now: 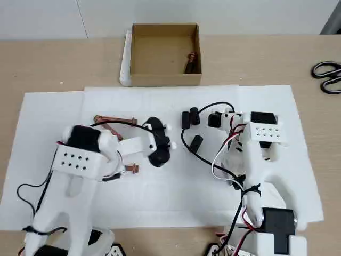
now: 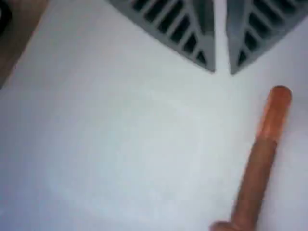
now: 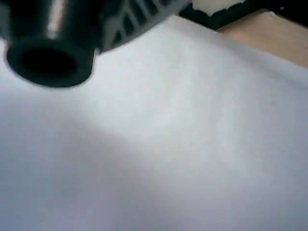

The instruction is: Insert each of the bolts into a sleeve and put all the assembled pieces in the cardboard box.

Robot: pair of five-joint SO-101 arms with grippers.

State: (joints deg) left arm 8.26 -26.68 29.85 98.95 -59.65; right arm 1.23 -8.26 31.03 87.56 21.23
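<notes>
Recording positions ahead of the next pick. The left gripper point(image 2: 220, 67) is hanging low over the white paper point(image 1: 160, 197). Its jaws are standing all but closed, with only a thin slit between them and nothing in it.

One copper bolt point(image 2: 264, 154) is lying flat on the paper just past the fingertips, not touching them. Its plain end is pointing toward the gripper and its head away, so its long axis is running roughly along the gripper's reach. It is sitting off to one side of the slit, not in line with it. Judgement: the jaws are going to have to open and shift sideways over the shank before closing across it.

The right gripper point(image 1: 221, 118) is gripping a black sleeve point(image 3: 48, 53) with its open bore showing, apparently held above the paper. Loose sleeves point(image 1: 196, 143) are lying between the two arms, nearer the right one. Other bolts point(image 1: 114, 120) are lying on the left part of the paper, close by the left arm, which is the nearer arm for them.

The cardboard box point(image 1: 139, 53) is sitting on the table point(image 1: 42, 64) at the far edge of the paper. One assembled piece point(image 1: 192, 61) is lying inside, against its right wall. Judgement: most of the pairs are not yet assembled.
</notes>
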